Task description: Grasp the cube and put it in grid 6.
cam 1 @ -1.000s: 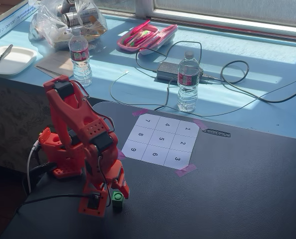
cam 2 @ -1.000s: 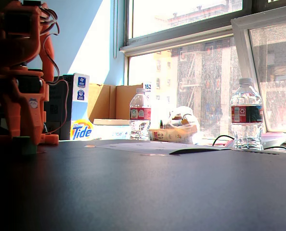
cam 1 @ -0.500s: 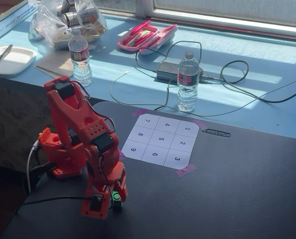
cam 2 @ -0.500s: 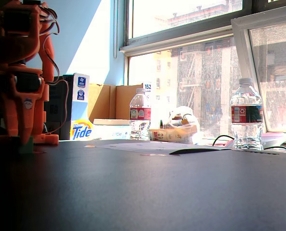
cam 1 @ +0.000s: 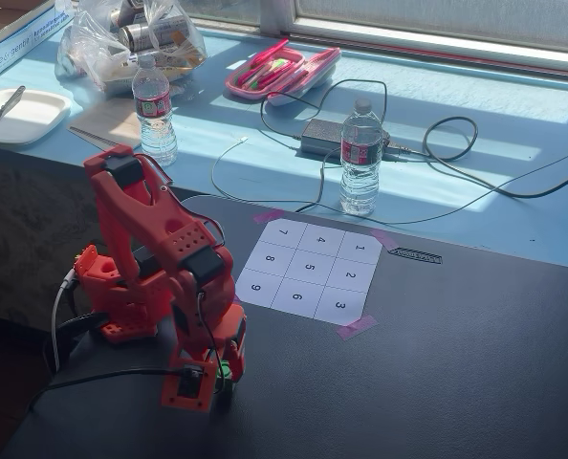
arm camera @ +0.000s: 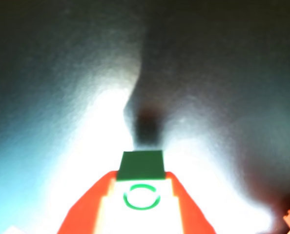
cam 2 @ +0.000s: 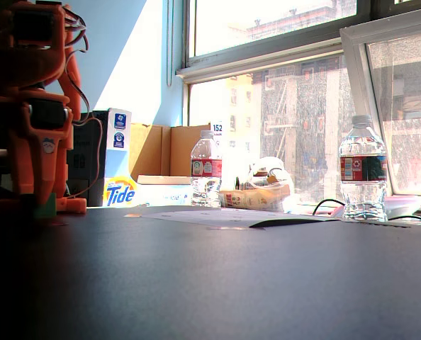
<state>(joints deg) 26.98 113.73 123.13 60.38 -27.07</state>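
Note:
The green cube (cam 1: 225,371) sits low at the table's front left, between the fingers of my orange gripper (cam 1: 215,379). In the wrist view the cube (arm camera: 142,165) shows a dark green side and a glaring white face with a green ring; orange fingers (arm camera: 93,204) press on both its sides, so my gripper (arm camera: 141,176) is shut on it. In a fixed view the cube (cam 2: 45,207) is at table level under my gripper (cam 2: 43,204). The white numbered grid sheet (cam 1: 308,270) lies further back; cell 6 (cam 1: 296,297) is in its near row.
Two water bottles (cam 1: 155,105) (cam 1: 360,158) stand behind the black mat, with a power adapter and cables (cam 1: 327,139), a pink case (cam 1: 282,69), a white plate (cam 1: 21,115) and a plastic bag (cam 1: 131,38). A Tide box (cam 2: 118,166) stands behind.

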